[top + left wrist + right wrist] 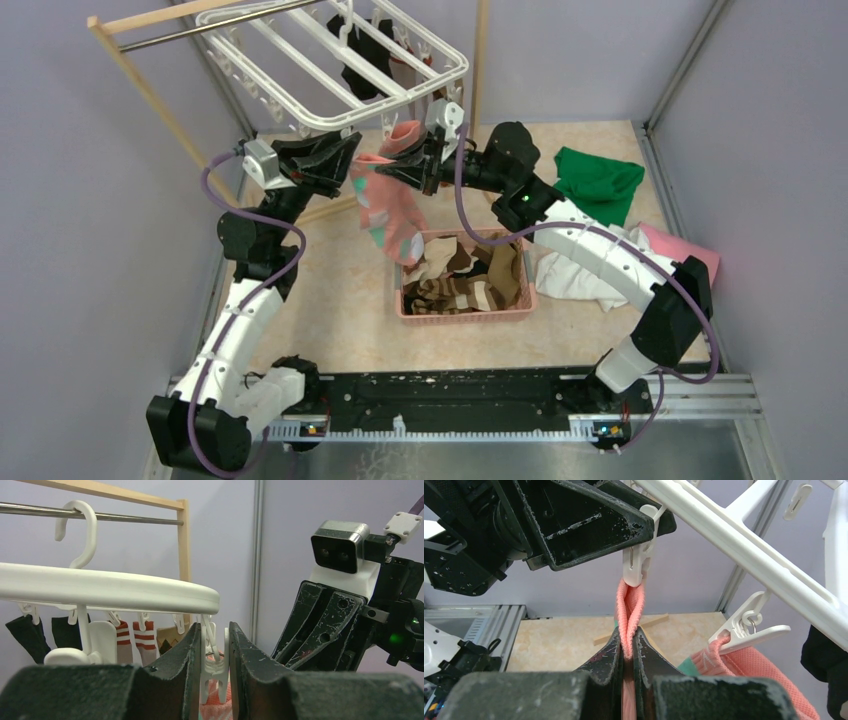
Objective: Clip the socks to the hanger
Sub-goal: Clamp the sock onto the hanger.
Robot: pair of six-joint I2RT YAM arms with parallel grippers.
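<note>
The white hanger [330, 60] hangs from the rack's rod, with black socks [362, 60] clipped at its far side. My left gripper [350, 150] is shut on one white clip [215, 665] under the hanger's near edge, both fingers pressing its sides. My right gripper [405, 165] is shut on the cuff of a pink-teal sock [390, 215]. It holds the cuff's top edge [630, 607] up against the lower end of that clip [639, 560], and the rest of the sock dangles. A second pink sock [744, 665] hangs from a neighbouring clip [749, 630].
A pink basket [465, 310] with brown and striped socks [470, 275] stands mid-table. Green [598, 182], white [580, 275] and pink [680, 250] cloths lie at the right. The wooden rack [150, 100] rises at the back left. Striped socks [135, 640] and an argyle one [167, 640] hang clipped.
</note>
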